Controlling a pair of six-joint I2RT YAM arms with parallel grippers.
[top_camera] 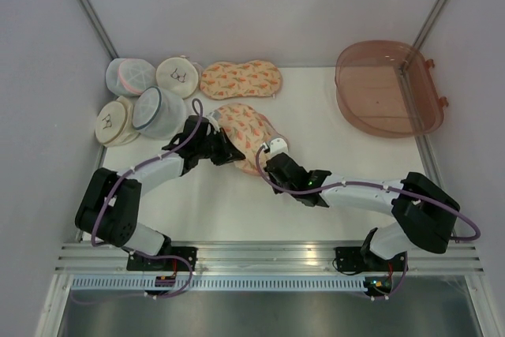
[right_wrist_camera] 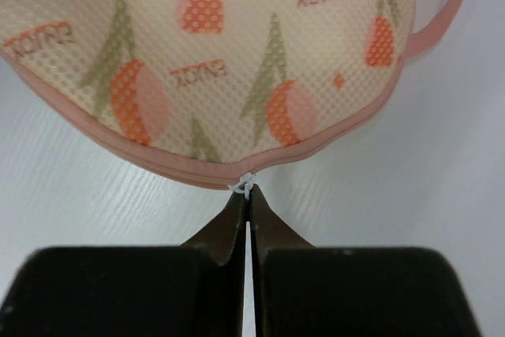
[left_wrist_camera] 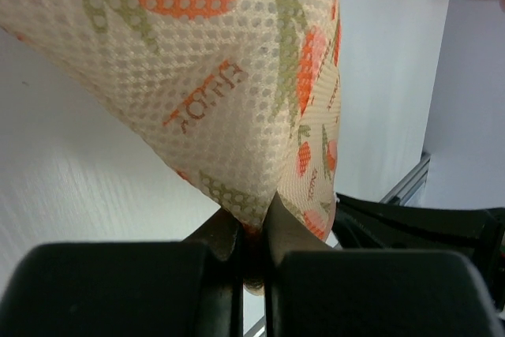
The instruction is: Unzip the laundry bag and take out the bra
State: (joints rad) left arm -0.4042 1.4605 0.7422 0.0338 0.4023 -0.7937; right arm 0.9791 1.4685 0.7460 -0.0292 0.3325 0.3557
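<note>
While the peach-orange, two-lobed mesh laundry bag (top_camera: 248, 128) with carrot print lies mid-table, the left gripper (left_wrist_camera: 254, 222) pinches its fabric edge at the bag's seven o'clock, jaws closed on the mesh. The right gripper (right_wrist_camera: 246, 201), at five o'clock, is clamped on a small white zipper tie (right_wrist_camera: 243, 185) at the pink edging. A second matching case (top_camera: 241, 79) lies at twelve o'clock, round mesh pouches (top_camera: 146, 100) at ten.
</note>
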